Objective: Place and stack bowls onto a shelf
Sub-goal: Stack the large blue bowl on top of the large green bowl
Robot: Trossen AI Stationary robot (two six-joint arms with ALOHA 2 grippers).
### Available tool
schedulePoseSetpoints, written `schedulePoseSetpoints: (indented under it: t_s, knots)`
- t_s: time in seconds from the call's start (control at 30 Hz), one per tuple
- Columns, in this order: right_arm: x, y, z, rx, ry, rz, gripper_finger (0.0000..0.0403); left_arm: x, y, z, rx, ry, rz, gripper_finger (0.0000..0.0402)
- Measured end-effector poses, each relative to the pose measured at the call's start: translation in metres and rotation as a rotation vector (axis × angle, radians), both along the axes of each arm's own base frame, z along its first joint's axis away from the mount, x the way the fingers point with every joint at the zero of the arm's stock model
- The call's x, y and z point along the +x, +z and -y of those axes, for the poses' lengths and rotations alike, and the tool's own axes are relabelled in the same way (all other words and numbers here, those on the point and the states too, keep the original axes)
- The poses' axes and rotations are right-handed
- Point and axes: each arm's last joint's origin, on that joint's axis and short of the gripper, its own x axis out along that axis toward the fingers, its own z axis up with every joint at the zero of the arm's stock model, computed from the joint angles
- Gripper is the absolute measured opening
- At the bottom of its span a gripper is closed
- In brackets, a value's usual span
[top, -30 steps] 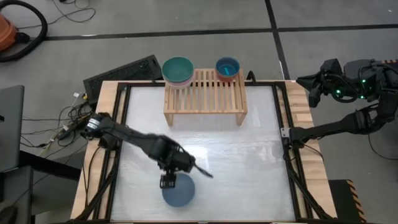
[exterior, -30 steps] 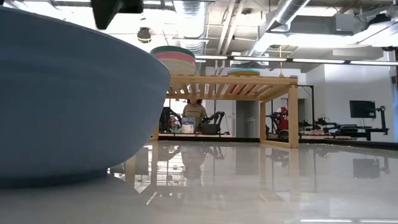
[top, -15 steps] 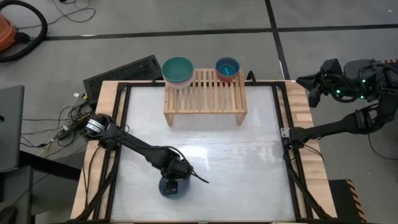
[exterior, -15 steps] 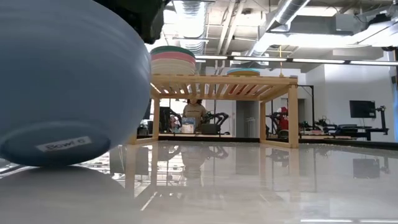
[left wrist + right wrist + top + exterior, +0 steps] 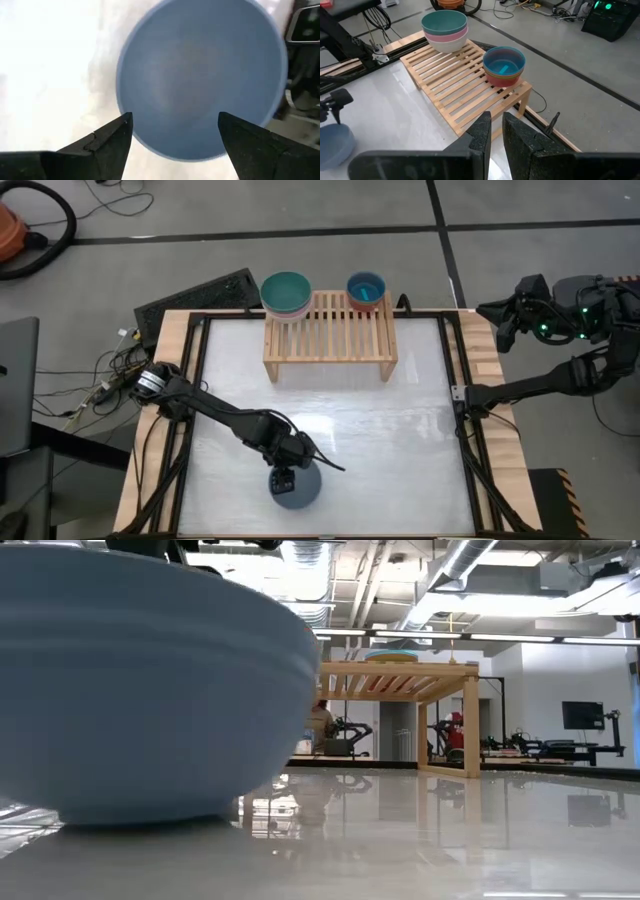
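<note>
Bowls are sitting in two stacks on the shelf [image 5: 330,330]: green stack [image 5: 286,295] at 10 o'clock, teal stack [image 5: 366,290] at 1 o'clock. We're holding the left gripper [image 5: 284,479], fingers spread, over the blue bowl [image 5: 298,489] at 6 o'clock. Right gripper [image 5: 493,131] is resting shut, off-table.

**Four cameras, one shared bowl**

High: straight down over whole table [image 5: 400,430]. Low: at tabletop level, facing the shelf [image 5: 400,670], pressed close against the slate blue bowl [image 5: 140,690]. Left wrist: directly above that bowl [image 5: 200,80], very near. Right wrist: from off-table, angled down on shelf [image 5: 465,80]. Bowl and shelf common to high and low.
</note>
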Motion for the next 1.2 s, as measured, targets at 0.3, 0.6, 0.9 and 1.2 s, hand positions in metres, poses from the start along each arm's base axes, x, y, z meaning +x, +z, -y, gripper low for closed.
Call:
schedulePoseSetpoints:
  t_s: [0.3, 0.6, 0.9, 1.2]
  knots:
    - [0.0, 0.0, 0.0, 0.0, 0.0, 0.0, 0.0076, -0.002, -0.006, -0.007, 0.109, -0.012, -0.004, 0.0277]
    - [0.0, 0.0, 0.0, 0.0, 0.0, 0.0, 0.0076, 0.004, -0.041, -0.023, 0.073, -0.022, 0.026, 0.0277]
    - [0.0, 0.0, 0.0, 0.001, -0.001, 0.001, 0.0076, 0.005, -0.065, -0.039, -0.037, -0.064, 0.066, 0.0201]
    - [0.0, 0.0, 0.0, 0.007, -0.005, 0.005, 0.0076, 0.005, -0.066, -0.044, -0.034, -0.039, 0.051, 0.0007]
